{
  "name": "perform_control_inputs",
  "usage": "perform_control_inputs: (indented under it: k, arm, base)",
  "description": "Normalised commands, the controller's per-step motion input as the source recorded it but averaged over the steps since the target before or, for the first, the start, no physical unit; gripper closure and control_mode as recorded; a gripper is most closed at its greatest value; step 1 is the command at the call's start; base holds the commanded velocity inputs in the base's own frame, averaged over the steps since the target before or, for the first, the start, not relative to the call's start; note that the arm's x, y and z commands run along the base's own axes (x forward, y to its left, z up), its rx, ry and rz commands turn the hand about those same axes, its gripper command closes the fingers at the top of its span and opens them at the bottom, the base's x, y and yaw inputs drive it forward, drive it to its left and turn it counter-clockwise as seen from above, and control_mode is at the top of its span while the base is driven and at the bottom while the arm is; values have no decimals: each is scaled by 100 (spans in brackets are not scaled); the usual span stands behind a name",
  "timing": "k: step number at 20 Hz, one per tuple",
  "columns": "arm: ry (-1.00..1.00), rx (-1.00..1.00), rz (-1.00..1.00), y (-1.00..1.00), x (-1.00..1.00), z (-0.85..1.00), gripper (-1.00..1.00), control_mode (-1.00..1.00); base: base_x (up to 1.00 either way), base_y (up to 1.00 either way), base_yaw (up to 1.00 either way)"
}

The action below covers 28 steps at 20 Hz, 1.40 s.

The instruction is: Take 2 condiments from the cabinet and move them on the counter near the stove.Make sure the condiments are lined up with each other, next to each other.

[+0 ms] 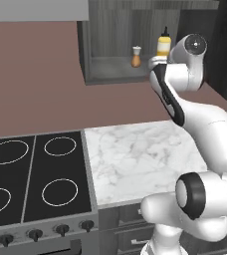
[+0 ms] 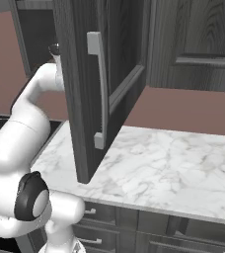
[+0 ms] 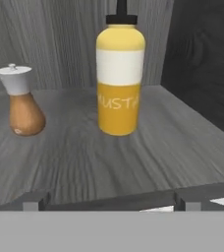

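Gripper (image 3: 106, 201) jaws wide, empty, facing cabinet shelf (image 3: 133, 157). Yellow squeeze bottle (image 3: 119, 78) upright ahead; brown shaker (image 3: 22, 103) to its left, well apart. Both on shelf, none on counter (image 1: 140, 154).

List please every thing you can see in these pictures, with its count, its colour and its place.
squeeze bottle: 1, yellow with a white band and dark nozzle, upright on the cabinet shelf
shaker: 1, brown with a white top, on the same shelf, apart from the bottle
cabinet: 1, dark grey wood grain, on the wall, open
counter: 1, white marble with grey veins
stove: 1, black, four white rings, beside the counter
gripper: 1, dark fingertips, open, before the shelf edge
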Motion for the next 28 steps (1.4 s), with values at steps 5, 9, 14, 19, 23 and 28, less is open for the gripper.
perform_control_inputs:
  k: [5,9,14,19,23,28]
  arm:
    - [3,0,-3,-20,52,0,-100,-100]
    - [0,0,-2,-6,49,0,-100,-100]
    - [0,0,-1,0,36,0,-100,-100]
    - [0,0,-1,-1,26,0,-100,-100]
    - [0,0,0,-3,23,0,-100,-100]
    - [0,0,0,-8,19,0,-100,-100]
  base:
    - [0,0,0]
    - [0,0,0]
    - [0,0,0]
    - [0,0,0]
    - [0,0,0]
    - [0,0,0]
